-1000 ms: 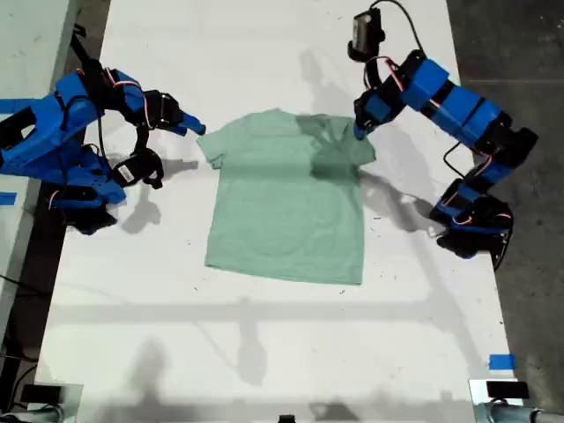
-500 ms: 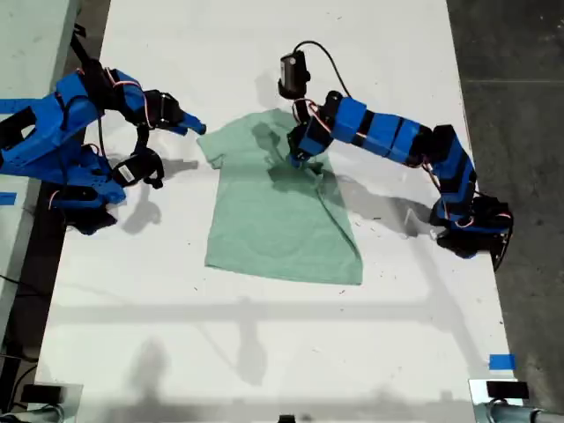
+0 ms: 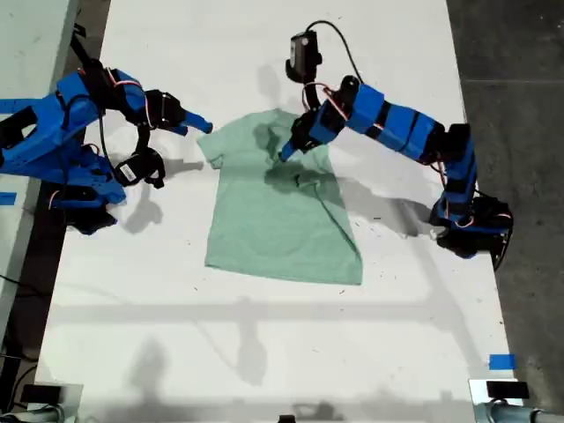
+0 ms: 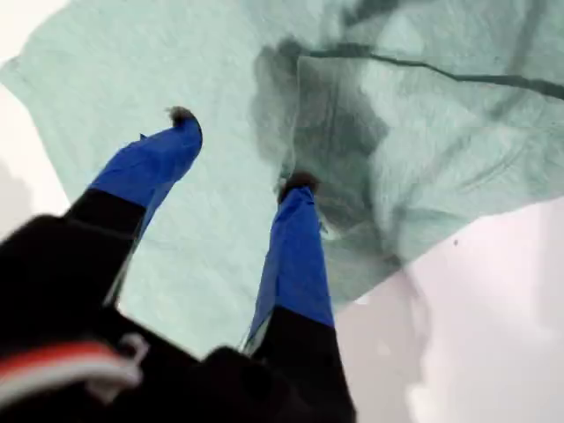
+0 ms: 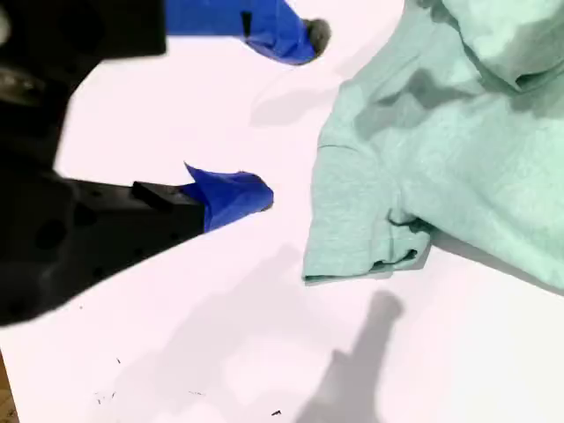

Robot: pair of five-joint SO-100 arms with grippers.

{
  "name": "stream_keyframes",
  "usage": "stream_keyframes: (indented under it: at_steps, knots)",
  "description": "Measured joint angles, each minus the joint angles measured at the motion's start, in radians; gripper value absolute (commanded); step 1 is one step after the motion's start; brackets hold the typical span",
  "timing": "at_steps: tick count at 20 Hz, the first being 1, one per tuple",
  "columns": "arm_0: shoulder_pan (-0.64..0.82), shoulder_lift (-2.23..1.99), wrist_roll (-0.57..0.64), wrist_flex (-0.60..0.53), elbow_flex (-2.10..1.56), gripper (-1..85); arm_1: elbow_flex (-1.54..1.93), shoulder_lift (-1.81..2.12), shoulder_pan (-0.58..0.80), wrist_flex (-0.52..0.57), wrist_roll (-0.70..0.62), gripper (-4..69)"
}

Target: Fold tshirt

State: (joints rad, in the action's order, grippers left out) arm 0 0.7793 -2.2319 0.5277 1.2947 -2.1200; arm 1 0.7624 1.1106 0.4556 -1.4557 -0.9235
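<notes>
- Exterior view: the pale mint-green short-sleeved cloth tshirt (image 3: 282, 207) lies on the white table (image 3: 264, 352), near the table's middle. The sleeve on the exterior view's right is folded inward over the chest, so that side runs as a slanted edge; the sleeve on the exterior view's left lies flat and spread.
- Exterior view: my first gripper (image 3: 289, 152), on the blue arm reaching in from the exterior view's right, sits over the upper chest of the garment near the collar. My second gripper (image 3: 196, 123), on the blue arm at the exterior view's left, is just beside the flat sleeve, over bare table.
- Exterior view: a strip of blue tape (image 3: 500, 361) is stuck near the table's lower corner on the exterior view's right.
- First wrist view: my first gripper (image 4: 238, 150) is released, its two blue fingers (image 4: 295, 256) spread apart with nothing between them; the cloth lies below, and one tip is at the edge of the folded-over flap.
- Second wrist view: my second gripper (image 5: 286, 119) is released too, jaws wide apart over white table, clear of the sleeve hem (image 5: 361, 264) nearby.
</notes>
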Motion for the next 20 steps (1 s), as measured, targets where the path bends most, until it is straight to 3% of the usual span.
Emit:
stream_keyframes:
  at_steps: [6, 13, 20]
  knots:
    - [0.071, 0.215, 0.046, -0.029, 0.054, 27.1, 0.259, 0.399, 0.011, -0.141, -0.043, 18.1]
    - [0.17, 0.535, 0.129, -0.11, 0.106, 27.9, 0.799, 0.893, -0.002, -0.118, 0.026, 15.7]
    - [0.196, 0.871, 0.149, -0.135, 0.311, 28.0, 1.026, 1.178, -0.038, -0.1, 0.086, 14.7]
